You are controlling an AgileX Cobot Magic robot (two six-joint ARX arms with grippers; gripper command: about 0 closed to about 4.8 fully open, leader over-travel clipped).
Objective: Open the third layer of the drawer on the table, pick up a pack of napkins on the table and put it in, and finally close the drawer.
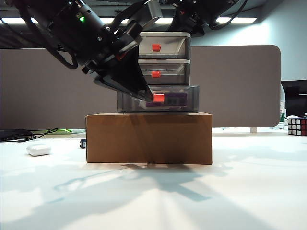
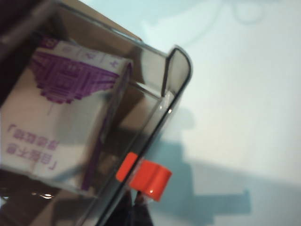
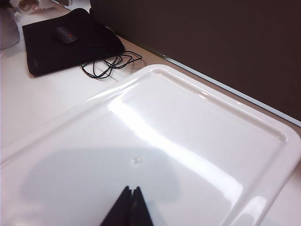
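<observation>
On the left of the exterior view a small white oval case [image 1: 38, 149] lies on the table [image 1: 153, 196], well apart from the brown cardboard box [image 1: 149, 138] at the frame's centre. Atop that box stands the drawer [image 1: 160, 72], its three smoky trays each with a red handle. From the upper left of the frame the left arm slants down to the middle, and the left gripper [image 1: 149, 97] has its dark fingers pressed together with their tips right beside the red handle [image 1: 159, 98] of the third layer [image 1: 160, 99], which juts forward of the two trays above. The left wrist view shows the pack of napkins [image 2: 61, 117], purple and white, lying inside that tray behind its translucent front wall, with the red handle [image 2: 148, 178] just beyond the closed fingertips. Toward the upper right of the exterior view, the right arm hangs above the unit; in its wrist view the right gripper [image 3: 129, 207] is closed, empty, its tips together over a white tray-like top surface [image 3: 188, 141]. At the far right edge of the exterior view sits a colourful puzzle cube [image 1: 297, 126].
</observation>
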